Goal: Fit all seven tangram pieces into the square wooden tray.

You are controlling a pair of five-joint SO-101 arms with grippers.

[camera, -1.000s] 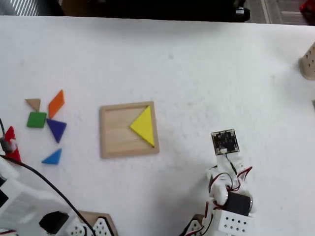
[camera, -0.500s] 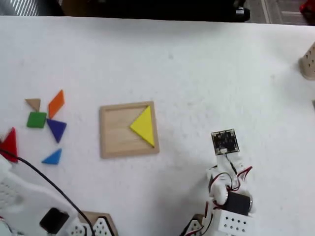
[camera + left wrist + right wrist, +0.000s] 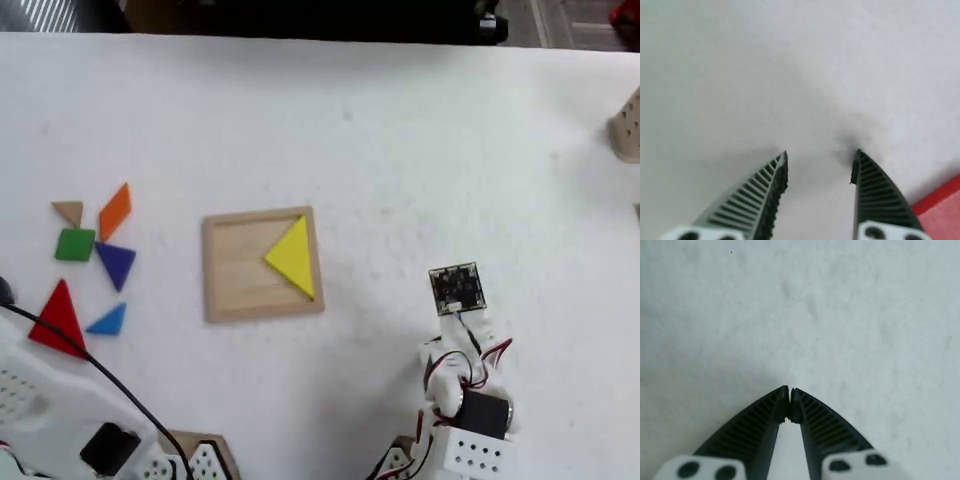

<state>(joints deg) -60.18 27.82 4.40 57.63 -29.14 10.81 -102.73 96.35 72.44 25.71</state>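
The square wooden tray point(image 3: 228, 275) lies left of the table's middle, with a yellow triangle point(image 3: 293, 258) in its right half. To its left lie a tan triangle point(image 3: 68, 211), an orange piece point(image 3: 115, 210), a green square point(image 3: 74, 244), a purple triangle point(image 3: 115, 263), a small blue triangle point(image 3: 107, 320) and a large red triangle point(image 3: 58, 320). My left gripper point(image 3: 820, 160) is open just over the bare white table, with the red triangle's point(image 3: 940, 210) edge beside one finger. My right gripper point(image 3: 789, 392) is shut and holds nothing above the white tabletop.
The left arm's white body point(image 3: 40, 410) and black cable point(image 3: 110, 385) fill the front left corner. The right arm point(image 3: 465, 400) sits at the front right, its circuit board point(image 3: 457, 288) pointing up. A perforated wooden block point(image 3: 627, 125) stands at the right edge.
The red triangle has shifted right and toward the table's front, away from the left edge, and now shows whole. The left arm's body has drawn back. The right arm has stayed still.
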